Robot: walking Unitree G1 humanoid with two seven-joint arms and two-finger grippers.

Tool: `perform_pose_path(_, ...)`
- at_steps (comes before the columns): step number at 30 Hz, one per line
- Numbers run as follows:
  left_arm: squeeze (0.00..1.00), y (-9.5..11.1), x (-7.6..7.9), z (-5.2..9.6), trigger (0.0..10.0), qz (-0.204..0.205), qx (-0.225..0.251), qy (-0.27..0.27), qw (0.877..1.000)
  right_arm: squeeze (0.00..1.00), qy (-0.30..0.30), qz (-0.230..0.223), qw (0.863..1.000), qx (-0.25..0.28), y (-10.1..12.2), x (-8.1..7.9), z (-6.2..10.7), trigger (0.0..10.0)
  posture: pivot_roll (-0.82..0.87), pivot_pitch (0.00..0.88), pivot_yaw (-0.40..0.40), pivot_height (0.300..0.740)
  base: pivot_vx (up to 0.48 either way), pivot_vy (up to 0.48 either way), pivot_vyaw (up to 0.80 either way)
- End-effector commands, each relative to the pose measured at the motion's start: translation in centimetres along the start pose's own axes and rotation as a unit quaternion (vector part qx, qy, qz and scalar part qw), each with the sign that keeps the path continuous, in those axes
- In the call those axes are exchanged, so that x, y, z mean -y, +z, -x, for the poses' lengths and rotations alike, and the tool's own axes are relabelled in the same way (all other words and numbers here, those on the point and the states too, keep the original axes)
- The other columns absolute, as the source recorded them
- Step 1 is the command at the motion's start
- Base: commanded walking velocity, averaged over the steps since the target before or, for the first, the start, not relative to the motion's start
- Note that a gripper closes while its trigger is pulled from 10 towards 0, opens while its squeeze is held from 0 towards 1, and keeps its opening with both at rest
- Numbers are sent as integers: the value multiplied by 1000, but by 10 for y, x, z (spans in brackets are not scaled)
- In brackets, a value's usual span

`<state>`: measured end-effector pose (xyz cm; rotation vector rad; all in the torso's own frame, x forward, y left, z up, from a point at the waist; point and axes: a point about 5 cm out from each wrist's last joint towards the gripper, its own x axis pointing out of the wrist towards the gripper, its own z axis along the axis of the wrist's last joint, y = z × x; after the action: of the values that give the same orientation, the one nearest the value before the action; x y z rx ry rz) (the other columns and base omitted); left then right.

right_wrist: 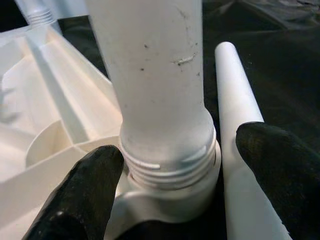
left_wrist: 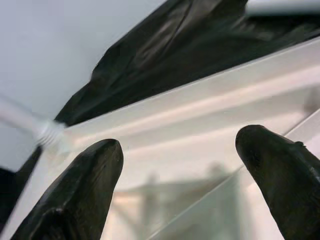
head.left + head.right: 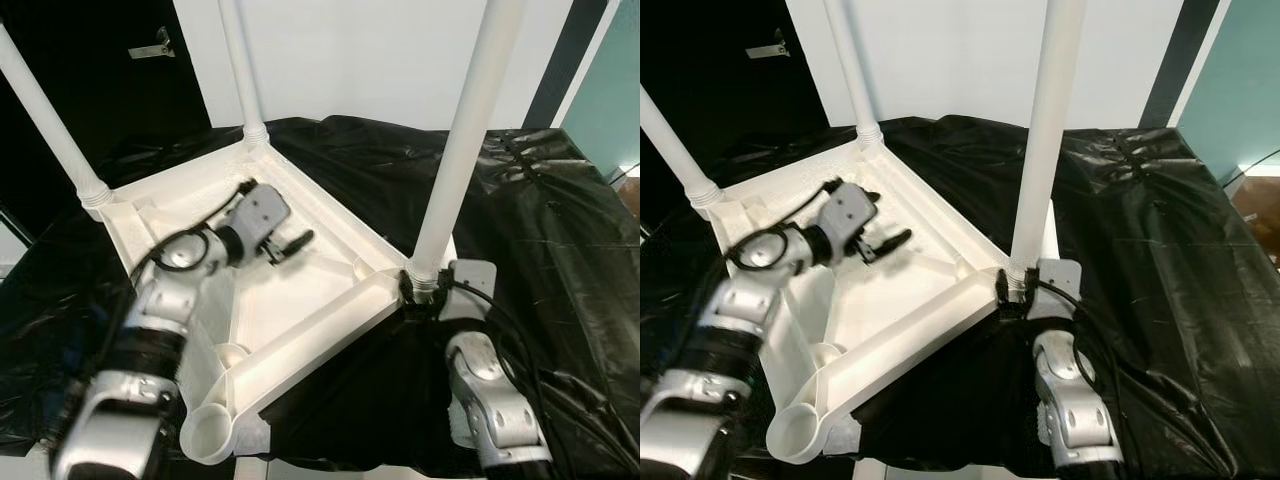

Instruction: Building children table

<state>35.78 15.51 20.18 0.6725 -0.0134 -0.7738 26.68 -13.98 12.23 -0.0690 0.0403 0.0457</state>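
A white plastic children's tabletop (image 3: 300,300) lies upside down on a black sheet (image 3: 540,220). Three white legs stand in its corners: one at the left (image 3: 50,120), one at the back (image 3: 240,60) and one at the right (image 3: 460,150). The near corner socket (image 3: 208,432) holds no leg. My left gripper (image 3: 290,246) hovers open over the tabletop's ribbed underside, holding nothing. My right gripper (image 1: 175,160) is open around the threaded base of the right leg, one finger (image 1: 95,190) on each side. A loose white leg (image 1: 237,115) lies on the sheet beside that corner.
The black sheet is crumpled, with folds at the back right (image 3: 530,150). A white wall (image 3: 360,50) stands behind, a dark door with a handle (image 3: 150,45) at the left and a teal panel (image 3: 610,90) at the right. Cables (image 3: 520,340) run along my right arm.
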Motion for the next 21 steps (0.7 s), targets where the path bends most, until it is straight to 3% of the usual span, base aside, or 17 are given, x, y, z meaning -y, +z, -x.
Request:
perform_pose_path(1, 0, -5, -1, 1, 10000, -10, -13, -7, 1000, 0, 15, 6, 1000, -3, 3, -4, 2, 10000, -79, 13, 42, 740, 0, 0, 0)
perform_pose_path(9, 0, -26, -13, 13, 10000, -27, -68, -27, 997, 0, 51, 6, 998, -28, 5, -11, 10, 10000, -74, 35, 45, 740, 0, 0, 0)
perform_pose_path(15, 0, -60, -10, 34, 10000, -11, -134, -77, 988, 0, 95, 10, 994, -49, 7, -19, 23, 10000, -70, 40, 41, 740, 0, 0, 0)
perform_pose_path(17, 0, -65, -9, 39, 10000, -29, -142, -82, 986, 0, 85, 10, 995, -56, 8, -15, 25, 10000, -68, 44, 36, 740, 0, 0, 0)
perform_pose_path(21, 0, -72, -11, 46, 10000, -26, -155, -85, 984, 0, 74, -14, 993, -87, 4, -11, 30, 10000, -65, 45, 31, 740, 0, 0, 0)
